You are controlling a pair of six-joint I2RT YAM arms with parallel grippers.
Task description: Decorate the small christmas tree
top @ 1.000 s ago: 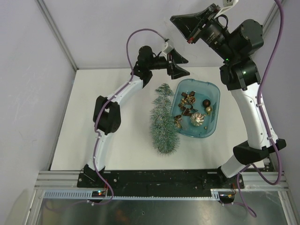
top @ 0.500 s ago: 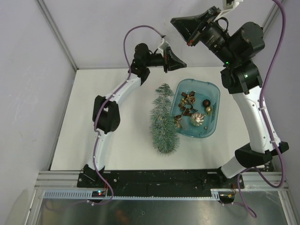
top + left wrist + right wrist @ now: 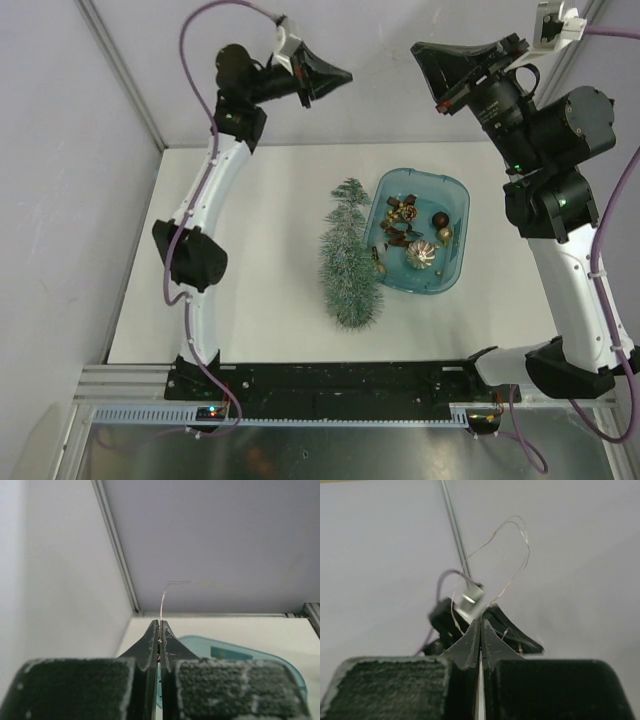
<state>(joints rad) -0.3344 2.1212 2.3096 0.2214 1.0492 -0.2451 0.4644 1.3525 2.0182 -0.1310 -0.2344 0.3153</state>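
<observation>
Silvery and thin, the wire [image 3: 526, 562] is too fine to see from above. Up close it pokes out of both tips. The left gripper [image 3: 342, 75] and right gripper [image 3: 420, 50] are each clenched on it, raised at the far side. The small frosted-green bristly christmas tree [image 3: 350, 265] stands upright on the white surface [image 3: 250, 250], just left of the blue plastic tray [image 3: 455, 200].

A robotics lab test cell. A bare white tabletop [image 3: 260, 250] is boxed in by plain pale panel walls [image 3: 60, 200] with aluminium corner posts [image 3: 120, 70]. Two robot arms [image 3: 215, 180] trailing purple cables [image 3: 166, 270] are bolted to a metal rail [image 3: 130, 380] at the near edge, beside a slotted cable duct [image 3: 330, 415].
</observation>
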